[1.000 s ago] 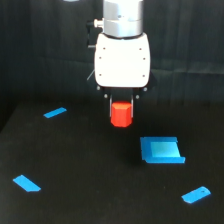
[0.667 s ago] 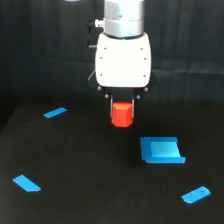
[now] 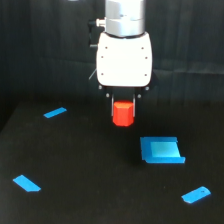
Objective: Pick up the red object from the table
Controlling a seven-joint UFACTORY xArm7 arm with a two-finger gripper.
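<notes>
Your gripper (image 3: 123, 106) pinches the red hexagonal block (image 3: 123, 114), apparently clear of the black table (image 3: 90, 170); contact hard to judge.

**Red block and the black table**

The red object (image 3: 123, 113) is seen as a small orange-red faceted block, matte, sitting upright near the middle of the exterior view, a bit toward the far side. Its top is held between the thin light-grey fingers on either side of it, and whether its base touches the surface can't really be told. The table (image 3: 90, 190) is shown as a flat matte black top, spread wide all around.
</notes>
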